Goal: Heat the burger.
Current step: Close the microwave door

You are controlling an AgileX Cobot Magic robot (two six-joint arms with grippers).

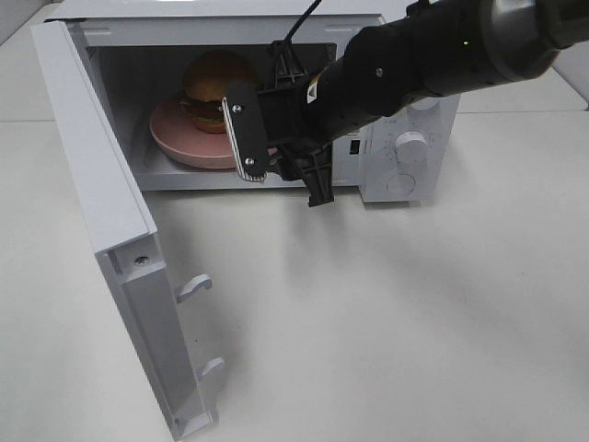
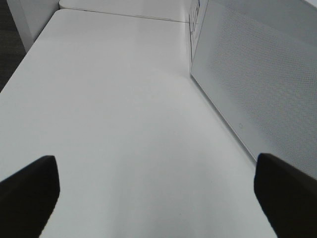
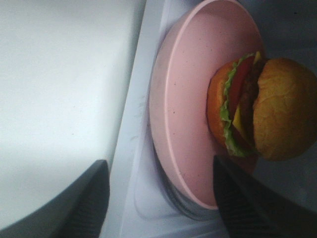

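Note:
The burger [image 1: 216, 87], with a golden-brown bun, sits on a round pink plate [image 1: 179, 143] inside the open white microwave [image 1: 368, 189]. My right gripper [image 1: 281, 157] is open and empty. It is turned sideways just in front of the oven opening, at the plate's front rim. In the right wrist view the burger [image 3: 262, 114] with tomato, cheese and lettuce rests on the plate [image 3: 188, 99], beyond the spread right gripper [image 3: 158, 203]. My left gripper [image 2: 158, 198] is open and empty over bare table; it does not show in the exterior view.
The microwave door [image 1: 101, 175] stands swung open to the front left, with latch hooks on its edge. It also shows in the left wrist view [image 2: 257, 79], close beside my left gripper. Control knobs [image 1: 411, 145] are on the oven's right panel. The white table [image 1: 414, 313] lies in front.

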